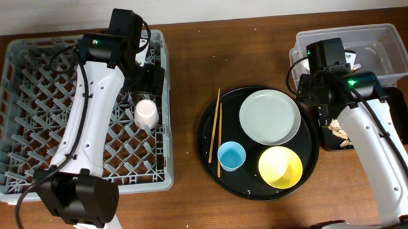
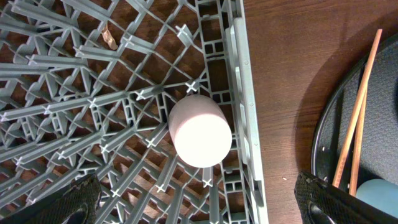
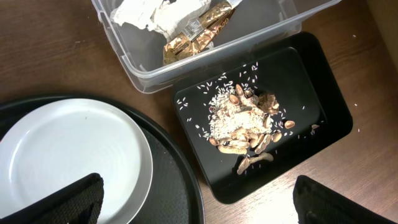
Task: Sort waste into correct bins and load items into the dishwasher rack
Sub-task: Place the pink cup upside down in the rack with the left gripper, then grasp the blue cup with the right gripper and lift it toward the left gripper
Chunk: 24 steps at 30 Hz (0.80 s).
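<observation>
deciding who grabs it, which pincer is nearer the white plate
Right. The right pincer hangs just beside the white plate; the left pincer is far off, above the pink cup.

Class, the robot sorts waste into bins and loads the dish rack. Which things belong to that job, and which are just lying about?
Job: napkin, wrapper, food scraps, clear tub, black rectangular tray, rack, pink cup, blue cup, yellow bowl, white plate, chopsticks.
Lying about: round black tray, table.
</observation>
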Motion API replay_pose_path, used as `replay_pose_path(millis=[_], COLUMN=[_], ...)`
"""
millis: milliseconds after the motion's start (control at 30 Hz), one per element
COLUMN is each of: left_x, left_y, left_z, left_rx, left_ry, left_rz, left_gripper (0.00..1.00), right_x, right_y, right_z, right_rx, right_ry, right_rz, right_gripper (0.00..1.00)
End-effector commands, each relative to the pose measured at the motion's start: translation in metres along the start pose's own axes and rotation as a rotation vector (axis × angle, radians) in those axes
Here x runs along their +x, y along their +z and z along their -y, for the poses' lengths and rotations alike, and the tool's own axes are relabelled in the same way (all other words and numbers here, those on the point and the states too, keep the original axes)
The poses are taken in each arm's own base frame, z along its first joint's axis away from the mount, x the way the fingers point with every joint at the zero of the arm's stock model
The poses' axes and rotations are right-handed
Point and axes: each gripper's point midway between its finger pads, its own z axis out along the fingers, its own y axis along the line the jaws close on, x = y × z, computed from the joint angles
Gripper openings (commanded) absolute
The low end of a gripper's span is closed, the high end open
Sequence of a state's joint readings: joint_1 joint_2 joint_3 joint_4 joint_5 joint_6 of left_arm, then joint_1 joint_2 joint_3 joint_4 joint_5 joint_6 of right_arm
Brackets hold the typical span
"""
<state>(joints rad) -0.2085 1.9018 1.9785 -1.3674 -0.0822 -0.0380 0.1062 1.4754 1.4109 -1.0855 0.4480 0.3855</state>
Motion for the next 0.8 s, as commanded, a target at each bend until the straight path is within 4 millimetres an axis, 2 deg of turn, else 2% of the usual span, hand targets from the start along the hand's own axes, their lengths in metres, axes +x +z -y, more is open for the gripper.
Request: replay_pose_path(millis=[0,767], left_x=[-0.0034,-0.0015], left_y=[-0.0040,-0.0040], left_z=[0.0023,0.0022], left_rx=[0.009,0.008], left_ry=[0.010,0.011], left_rz=[0.013,0.006], left_gripper=[0.99,0.99], right_x=[-0.0073,-0.0073], right_y=[-0.0061,-0.0061], right_z=[0.0058,0.0057], right_rx=[0.015,0.015], right_ry=[0.022,0.022], right_rz=[0.029,0.029], right_gripper=[0.98,0.98])
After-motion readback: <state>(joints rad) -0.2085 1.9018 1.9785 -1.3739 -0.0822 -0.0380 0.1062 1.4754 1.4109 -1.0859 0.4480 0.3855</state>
